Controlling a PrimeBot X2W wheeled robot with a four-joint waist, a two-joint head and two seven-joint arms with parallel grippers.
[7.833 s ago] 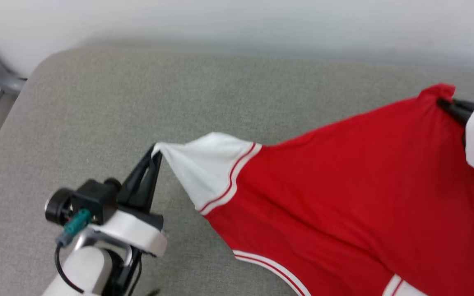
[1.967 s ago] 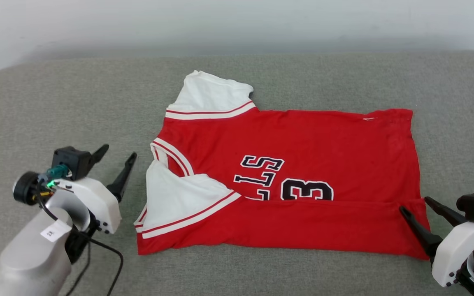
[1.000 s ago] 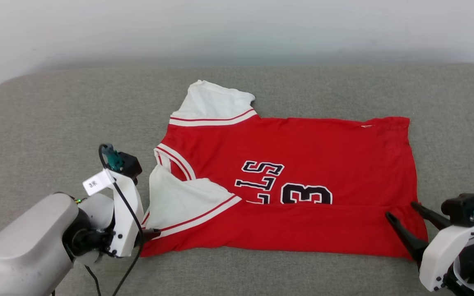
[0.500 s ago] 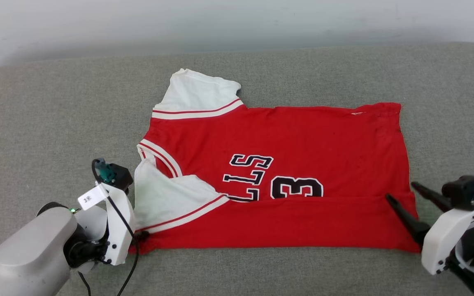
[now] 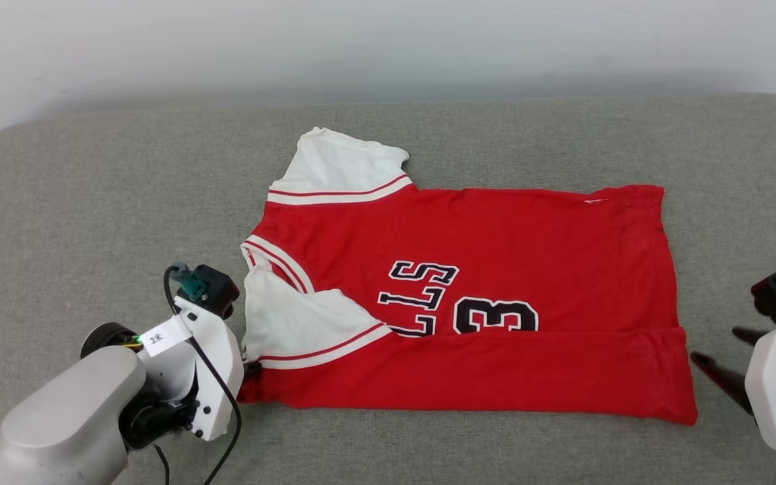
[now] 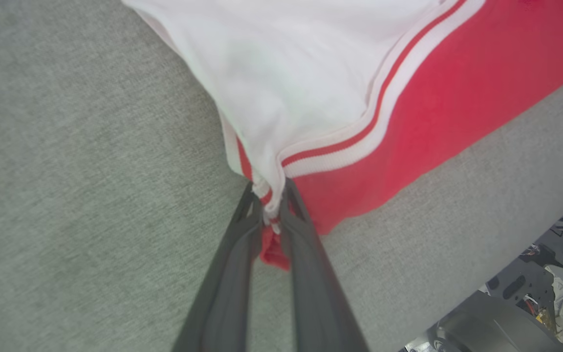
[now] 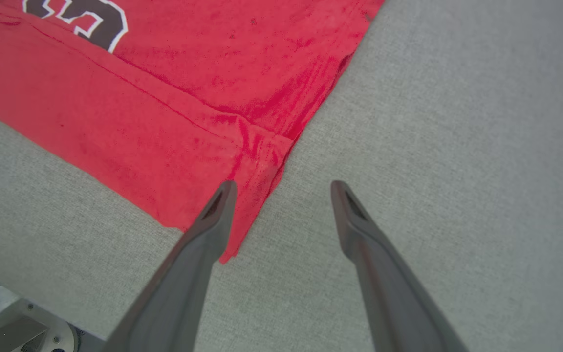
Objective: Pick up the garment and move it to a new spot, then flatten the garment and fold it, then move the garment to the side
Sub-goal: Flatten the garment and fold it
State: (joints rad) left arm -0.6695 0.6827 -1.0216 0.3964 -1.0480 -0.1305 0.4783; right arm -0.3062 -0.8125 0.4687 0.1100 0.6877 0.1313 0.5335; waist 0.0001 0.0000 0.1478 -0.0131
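My left gripper (image 6: 270, 208) is clamped on the near-left corner of the garment (image 5: 529, 249), which lies flat in the middle of the grey cushion (image 5: 91, 202) with its near strip folded over, and the right gripper (image 7: 281, 188) hangs spread at the near-right corner, I reckon so both can lift that edge together.

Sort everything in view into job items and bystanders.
Job: garment, partly folded; left gripper, shut on its sleeve-side corner; right gripper, open beside the hem corner.
Bystanders: grey cushion underneath; pale wall behind.
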